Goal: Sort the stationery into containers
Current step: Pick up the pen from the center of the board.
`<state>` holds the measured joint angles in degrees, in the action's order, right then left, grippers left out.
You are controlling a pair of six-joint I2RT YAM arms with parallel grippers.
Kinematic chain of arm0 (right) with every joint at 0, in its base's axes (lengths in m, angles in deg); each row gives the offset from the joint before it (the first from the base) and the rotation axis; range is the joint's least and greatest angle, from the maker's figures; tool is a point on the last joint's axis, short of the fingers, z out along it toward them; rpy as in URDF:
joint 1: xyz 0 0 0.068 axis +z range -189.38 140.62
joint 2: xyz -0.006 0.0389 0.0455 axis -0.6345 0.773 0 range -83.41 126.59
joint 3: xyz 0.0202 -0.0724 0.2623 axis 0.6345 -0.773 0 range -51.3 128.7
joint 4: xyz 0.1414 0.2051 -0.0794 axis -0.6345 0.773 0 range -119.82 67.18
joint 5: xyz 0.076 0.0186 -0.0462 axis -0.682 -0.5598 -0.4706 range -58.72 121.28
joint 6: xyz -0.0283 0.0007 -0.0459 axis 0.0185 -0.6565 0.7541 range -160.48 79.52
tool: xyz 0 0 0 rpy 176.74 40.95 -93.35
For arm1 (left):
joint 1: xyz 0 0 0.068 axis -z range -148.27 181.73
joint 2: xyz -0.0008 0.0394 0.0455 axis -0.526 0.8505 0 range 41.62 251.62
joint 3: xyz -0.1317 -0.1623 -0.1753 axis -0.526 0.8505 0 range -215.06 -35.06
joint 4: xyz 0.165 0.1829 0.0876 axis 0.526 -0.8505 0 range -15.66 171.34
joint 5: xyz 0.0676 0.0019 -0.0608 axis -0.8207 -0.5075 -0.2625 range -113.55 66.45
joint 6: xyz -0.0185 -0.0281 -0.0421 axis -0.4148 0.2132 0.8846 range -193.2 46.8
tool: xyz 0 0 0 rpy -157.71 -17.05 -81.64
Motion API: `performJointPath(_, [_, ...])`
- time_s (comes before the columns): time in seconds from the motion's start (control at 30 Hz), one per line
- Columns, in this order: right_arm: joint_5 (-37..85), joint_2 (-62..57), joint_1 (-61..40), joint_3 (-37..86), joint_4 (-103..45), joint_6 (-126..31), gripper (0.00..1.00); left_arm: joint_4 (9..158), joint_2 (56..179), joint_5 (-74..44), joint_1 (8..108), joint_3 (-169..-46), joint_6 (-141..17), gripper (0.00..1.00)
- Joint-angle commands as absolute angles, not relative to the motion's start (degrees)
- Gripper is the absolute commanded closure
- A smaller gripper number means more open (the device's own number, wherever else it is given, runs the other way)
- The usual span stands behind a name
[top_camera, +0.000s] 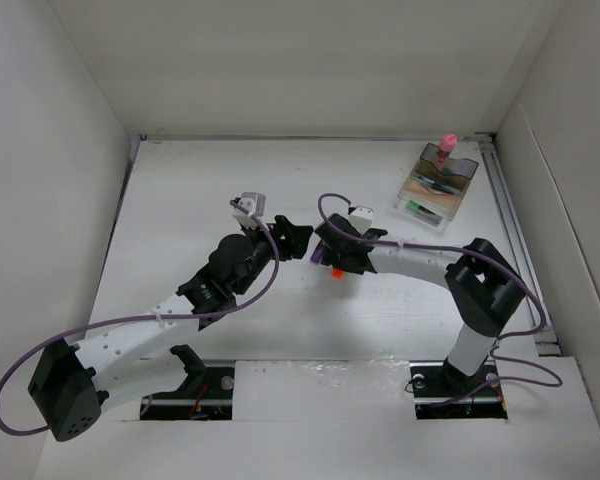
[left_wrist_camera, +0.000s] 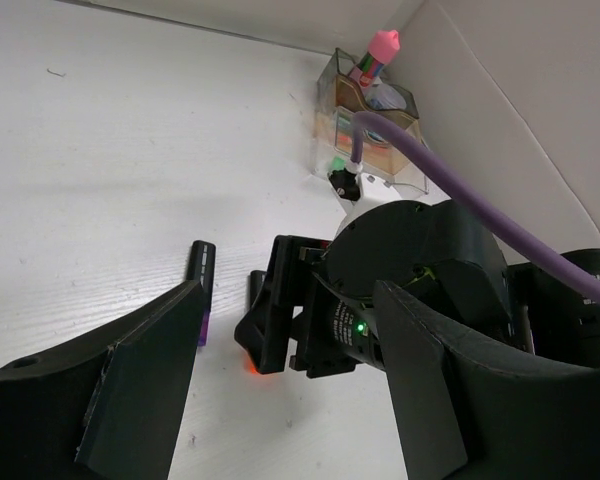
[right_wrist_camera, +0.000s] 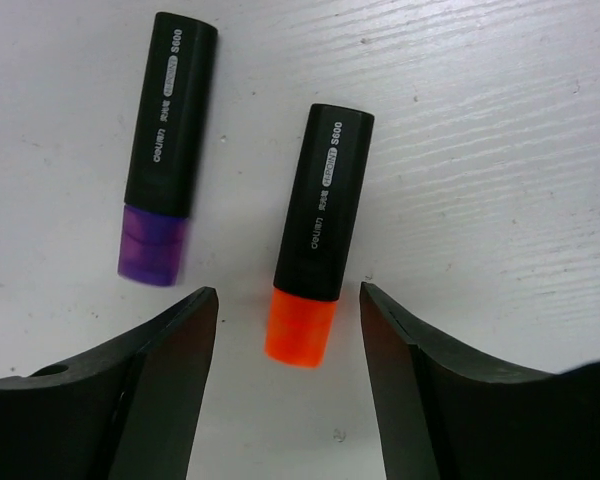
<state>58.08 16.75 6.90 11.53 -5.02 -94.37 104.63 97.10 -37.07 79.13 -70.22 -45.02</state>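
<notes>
right gripper (right_wrist_camera: pixel 287 292) hangs open astride the short black orange-capped marker (right_wrist_camera: pixel 325 200) flat on the white table (right_wrist_camera: pixel 500 120), long axis running out between the fingers, cap end nearest, short black purple-capped marker (right_wrist_camera: pixel 165 150) just beside, outside the jaws.

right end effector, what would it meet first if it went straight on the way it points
Probably the orange-capped highlighter, lying on the table between the open fingers of the right end effector; depth unclear.

Left fingers (left_wrist_camera: pixel 140 390), right fingers (right_wrist_camera: pixel 170 385) apart
</notes>
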Motion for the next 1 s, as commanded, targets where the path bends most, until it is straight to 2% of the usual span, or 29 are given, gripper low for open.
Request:
performJointPath(0.0, [56.68,15.02,7.99,12.51,-6.35,-93.92,0.35,106.3,96.46,-36.91,79.11,-70.22,-45.07,0.35])
performJointPath(0.23, [58.61,16.96,4.49,10.76,-8.01,-95.06,0.34,106.3,95.93,-36.38,79.11,-70.22,-45.07,0.34])
performJointPath(0.47, [51.24,18.27,0.35,9.52,-12.59,-93.4,0.5,106.91,95.93,-36.38,79.11,-70.22,-45.07,0.34])
performJointPath(0.73, [48.6,21.18,0.35,12.07,-12.59,-91.63,0.58,106.39,96.46,-36.38,79.11,-70.22,-45.07,0.34])
performJointPath(0.77, [47.9,21.18,0.35,12.07,-12.59,-91.63,0.61,106.91,96.46,-36.38,79.11,-70.22,-45.07,0.34])
performJointPath(0.8, [47.37,21.18,-0.18,12.07,-12.59,-91.63,0.75,106.91,96.46,-36.38,79.11,-70.22,-45.07,0.34])
performJointPath(0.83, [45.1,21.18,-0.18,11.55,-12.59,-91.63,0.79,106.91,96.46,-36.38,79.11,-70.22,-45.07,0.34])
performJointPath(0.97, [37.46,16.45,-5.08,9.09,-18.02,-92.5,0.88,106.91,96.46,-35.85,79.11,-70.22,-45.07,0.34])
